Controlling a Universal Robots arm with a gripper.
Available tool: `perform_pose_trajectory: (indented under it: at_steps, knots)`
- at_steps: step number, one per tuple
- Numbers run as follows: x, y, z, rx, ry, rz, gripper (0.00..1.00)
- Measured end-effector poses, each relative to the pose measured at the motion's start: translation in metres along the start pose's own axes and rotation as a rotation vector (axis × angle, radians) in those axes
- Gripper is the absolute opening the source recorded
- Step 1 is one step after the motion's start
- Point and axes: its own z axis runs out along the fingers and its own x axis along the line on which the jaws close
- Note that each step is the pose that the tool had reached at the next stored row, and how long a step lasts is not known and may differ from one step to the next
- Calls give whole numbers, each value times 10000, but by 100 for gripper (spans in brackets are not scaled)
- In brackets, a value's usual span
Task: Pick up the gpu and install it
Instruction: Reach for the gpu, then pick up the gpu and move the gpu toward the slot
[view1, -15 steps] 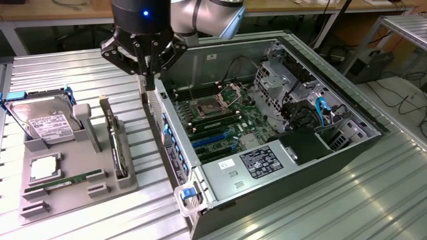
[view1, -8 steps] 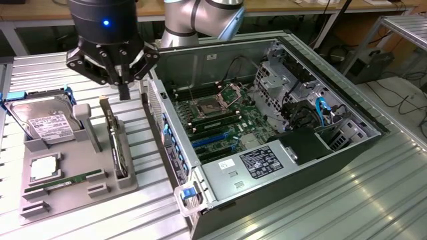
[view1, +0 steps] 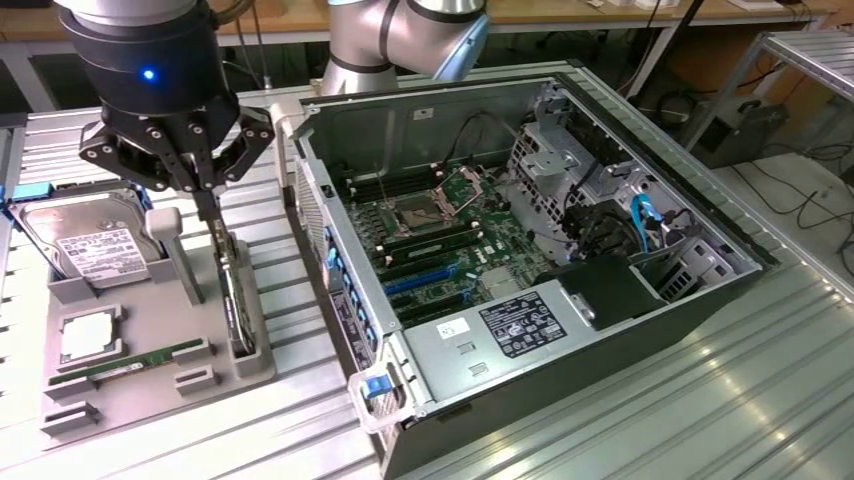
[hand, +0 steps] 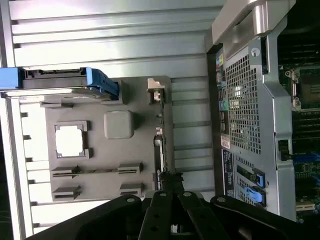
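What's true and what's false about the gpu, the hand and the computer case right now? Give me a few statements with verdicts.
1. The gpu stands on edge in the gray tray. True.
2. The hand is inside the computer case. False: it is above the tray, shut on the gpu's top edge.
3. The hard drive rests in the tray. True.
4. The computer case is closed up. False: its side is open, with the motherboard exposed.

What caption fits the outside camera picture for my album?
Gripper shut on the gpu standing in a grey holder, beside the open computer case.
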Motion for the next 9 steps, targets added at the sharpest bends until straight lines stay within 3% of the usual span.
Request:
perform_pose_trajectory:
  at_steps: [9]
  knots:
    - [0,0,0,1,1,0,11]
